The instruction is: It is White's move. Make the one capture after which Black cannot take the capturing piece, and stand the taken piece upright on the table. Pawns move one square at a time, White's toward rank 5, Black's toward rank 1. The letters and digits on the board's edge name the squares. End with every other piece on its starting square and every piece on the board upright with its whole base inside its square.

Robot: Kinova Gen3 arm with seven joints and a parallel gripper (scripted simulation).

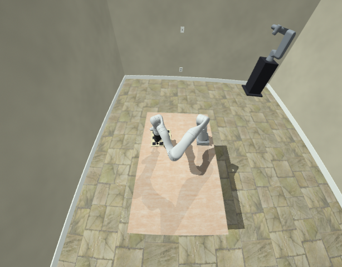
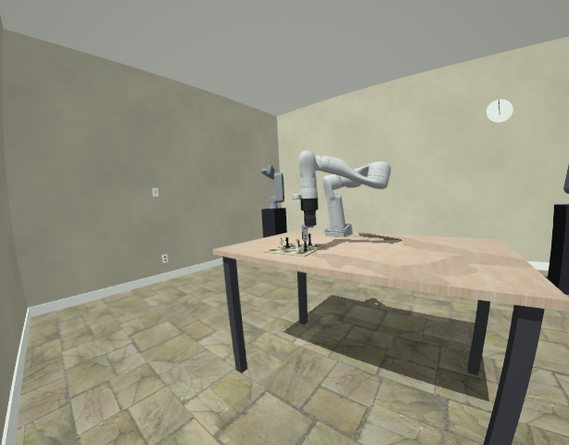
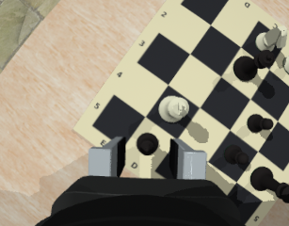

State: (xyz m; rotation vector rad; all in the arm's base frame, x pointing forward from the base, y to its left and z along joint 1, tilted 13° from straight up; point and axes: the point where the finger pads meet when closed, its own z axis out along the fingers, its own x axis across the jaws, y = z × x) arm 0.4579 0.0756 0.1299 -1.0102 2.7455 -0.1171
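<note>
The small chessboard (image 3: 163, 56) (image 1: 169, 132) (image 2: 275, 250) lies near the table's far left corner. My gripper (image 3: 147, 152) (image 1: 156, 141) (image 2: 304, 233) is open and hangs low over the board, fingers pointing down. In the wrist view a black pawn (image 3: 147, 143) stands between the two fingers near the board's edge, with gaps on both sides. A white piece (image 3: 174, 108) stands one square beyond it. More black pieces (image 3: 246, 68) (image 3: 260, 123) (image 3: 234, 156) and white pieces (image 3: 270, 40) stand further right on the board.
The wooden table (image 1: 180, 201) (image 2: 419, 268) carries the arm's base (image 1: 203, 138) (image 2: 336, 230) behind the board. Bare table top lies left of the board in the wrist view (image 3: 63, 56). Other arms on black pedestals (image 1: 260, 74) (image 2: 273, 220) stand on the floor.
</note>
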